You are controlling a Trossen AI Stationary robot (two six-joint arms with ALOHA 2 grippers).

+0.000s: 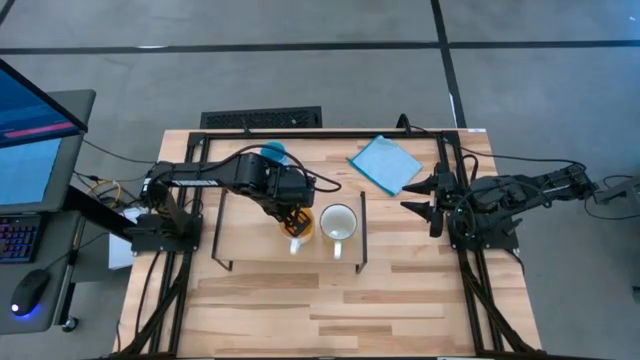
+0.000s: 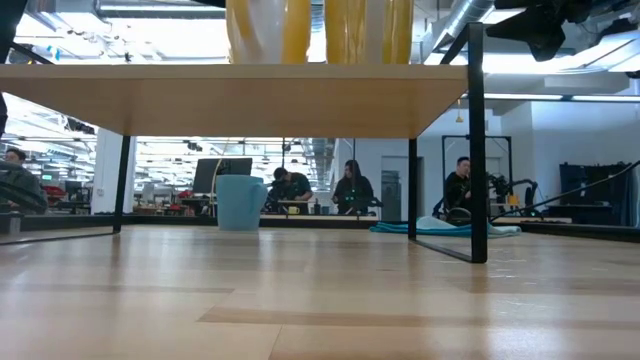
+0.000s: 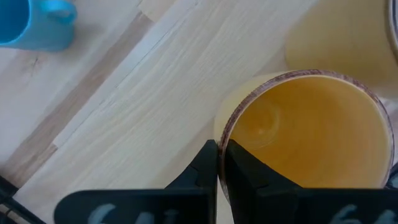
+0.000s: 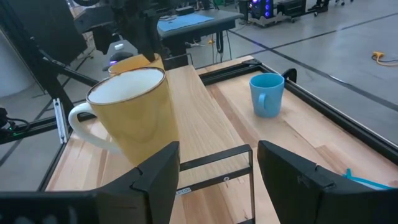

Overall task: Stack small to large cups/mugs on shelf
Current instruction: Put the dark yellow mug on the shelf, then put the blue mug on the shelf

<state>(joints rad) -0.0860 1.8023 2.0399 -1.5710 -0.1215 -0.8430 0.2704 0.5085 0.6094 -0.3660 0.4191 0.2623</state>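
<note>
The orange mug (image 1: 300,226) and the white mug (image 1: 339,222) stand side by side on the light-wood shelf (image 1: 250,240). The white mug is to the orange mug's right. The shelf board (image 2: 240,100) shows from below in the low view. The blue mug (image 1: 274,152) stands on its base on the table behind the shelf. My left gripper (image 1: 294,214) is above the orange mug (image 3: 305,130), shut on it. My right gripper (image 1: 432,206) is open and empty at the table's right side. In its wrist view its fingers (image 4: 217,174) point toward the white mug (image 4: 134,115). My left gripper holds the orange mug by its wall at the rim (image 3: 225,134). One finger (image 3: 249,183) is inside the mug and the other (image 3: 198,177) outside. The fingers come from above, pointing down. The mug is upright, its base on the shelf board.
A folded blue cloth (image 1: 385,163) lies on the table at the back right. Black frame rails (image 1: 470,290) run along the table's edges. The shelf's wire legs (image 2: 477,150) stand on the table. People sit at desks in the room beyond (image 2: 352,188).
</note>
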